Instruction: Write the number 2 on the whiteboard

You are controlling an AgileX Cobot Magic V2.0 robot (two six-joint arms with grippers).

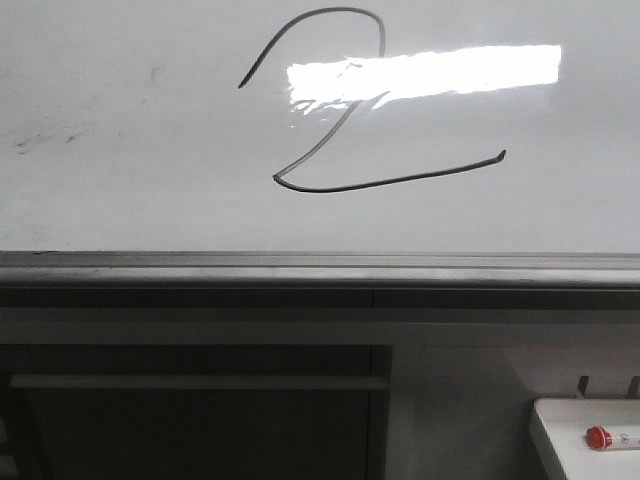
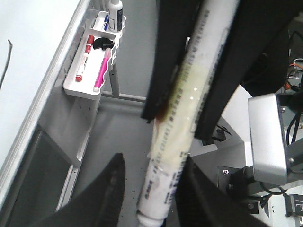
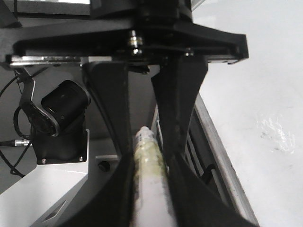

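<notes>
Showing, in the front view, the number 2 [image 1: 380, 183] drawn large and thin across the upper middle of the whiteboard [image 1: 120, 200], with the bright light reflection crossing its diagonal and the base stroke rising slightly to the right. Running under the board as a grey rail [image 1: 300, 268]. Sitting low at the right on a small white shelf [image 1: 560, 420], a red-capped marker [image 1: 610, 437]. Not appearing in that view at all, either arm.

Pinching a white marker [image 2: 189, 104] firmly in the right gripper [image 3: 149, 189], both black fingers [image 2: 161, 61] pressing against the barrel from either side. Flanking the same marker near its end with the left gripper [image 2: 154, 198]: both fingers pressing against the barrel, so clearly gripping.

Lying well apart from both grippers, the number 2: only a short dark piece of a stroke [image 2: 5, 61] showing at the edge of the left wrist view, on the board beyond the rail and the shelf. Showing the glossy board off to one side in the right wrist view, with none of the drawn line visible there.
</notes>
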